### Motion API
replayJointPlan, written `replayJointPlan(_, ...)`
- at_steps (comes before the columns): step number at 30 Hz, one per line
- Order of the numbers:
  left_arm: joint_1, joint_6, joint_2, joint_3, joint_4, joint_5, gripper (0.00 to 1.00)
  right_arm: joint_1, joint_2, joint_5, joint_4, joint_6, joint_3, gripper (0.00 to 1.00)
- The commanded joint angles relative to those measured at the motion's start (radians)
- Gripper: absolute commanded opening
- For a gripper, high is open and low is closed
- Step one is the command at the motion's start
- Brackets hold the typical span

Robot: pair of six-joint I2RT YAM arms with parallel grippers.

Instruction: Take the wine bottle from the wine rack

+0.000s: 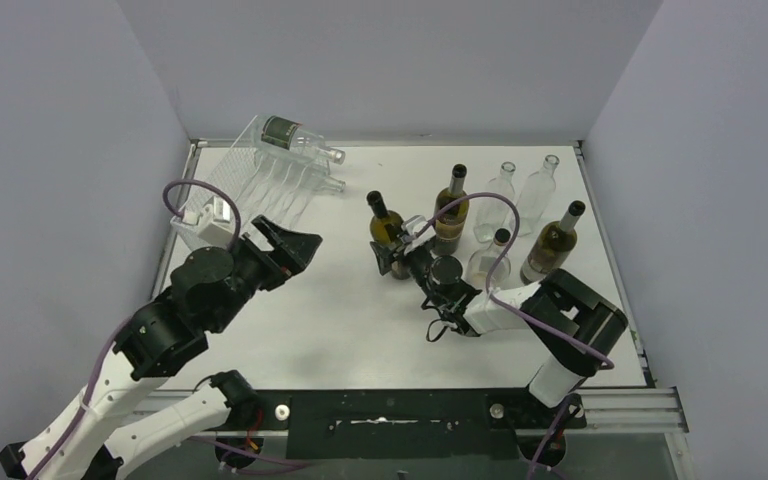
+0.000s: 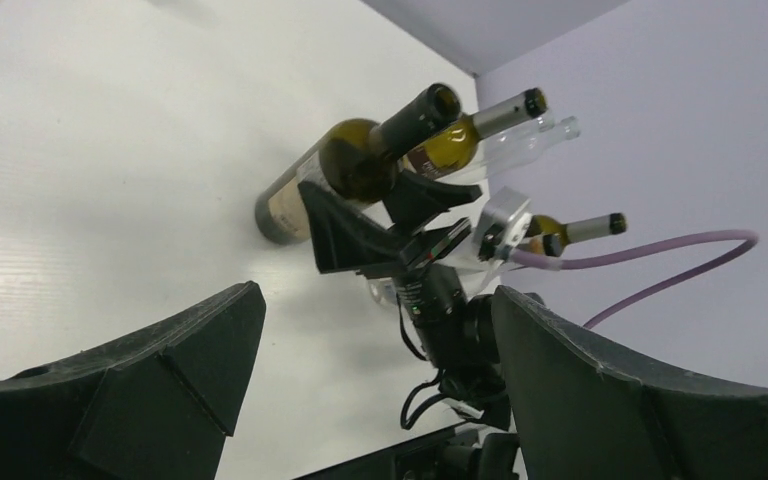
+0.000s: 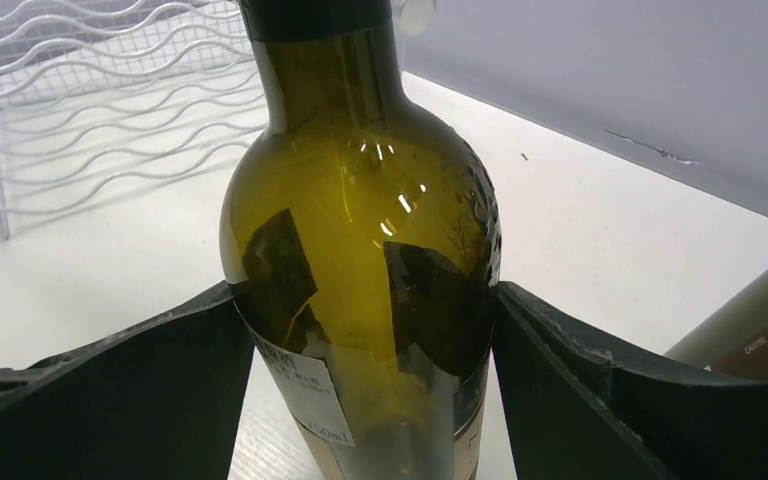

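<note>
The see-through wine rack stands at the back left; its wavy rows also show in the right wrist view. One bottle with a dark label lies on the rack's top edge. My right gripper is shut on an olive-green wine bottle that is held at a tilt right of the rack. In the right wrist view both fingers press the sides of that bottle. My left gripper is open and empty, high beside the rack's front, and its view looks toward the held bottle.
Several other bottles stand at the back right: a dark one, two clear ones, another dark one and a small clear one. Grey walls close in the table on three sides.
</note>
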Motion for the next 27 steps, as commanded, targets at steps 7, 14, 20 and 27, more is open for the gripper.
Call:
replayJointPlan(7, 0.006, -0.029, -0.005, -0.07, 0.089, 0.039, 0.86, -0.004, 0.103, 0.075, 0.368, 0.074, 0.083, 0.5)
replayJointPlan(14, 0.006, -0.05, -0.016, -0.102, 0.107, 0.054, 0.86, -0.009, 0.164, 0.139, 0.465, 0.128, 0.046, 0.57)
replayJointPlan(20, 0.006, -0.051, -0.012, -0.112, 0.126, 0.056, 0.86, -0.012, 0.153, 0.165, 0.418, 0.152, 0.01, 0.61)
replayJointPlan(27, 0.006, -0.047, -0.002, -0.114, 0.134, 0.062, 0.86, -0.009, 0.109, 0.196, 0.362, 0.163, -0.022, 0.91)
